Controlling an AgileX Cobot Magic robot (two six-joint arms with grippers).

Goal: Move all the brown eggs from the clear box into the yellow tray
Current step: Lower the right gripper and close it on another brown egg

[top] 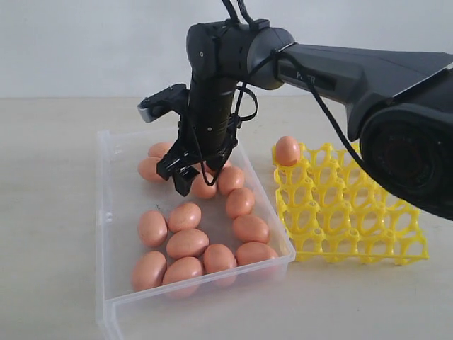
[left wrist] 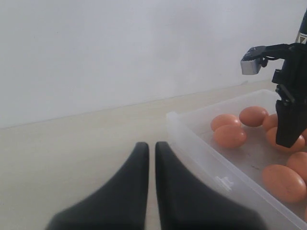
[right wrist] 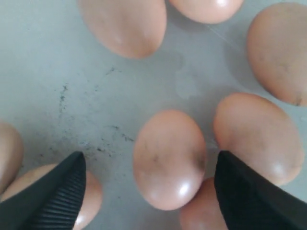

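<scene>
pale table (top: 56, 142). brown eggs (top: 187, 243) are mostly found in the clear box (top: 106, 234), one seated in the yellow tray (top: 361, 255). right fingers (right wrist: 249, 191) are spread wide over one egg (right wrist: 169, 158); it should be centred, then squeezed gently. left fingers (left wrist: 134, 191) are pressed together, empty.

orange-brown eggs, a see-through box, a yellow tray

the brown eggs (top: 187, 243) are smooth orange-brown with faint dark specks (clearest in the right wrist view). the clear box (top: 106, 212) is colourless, with black scuffs on its floor left of centre in that view. the yellow tray (top: 333, 212) is bright lemon. the right gripper (right wrist: 149, 165) and left gripper (left wrist: 149, 146) are matte black, and the table (top: 49, 142) is pale beige.
</scene>
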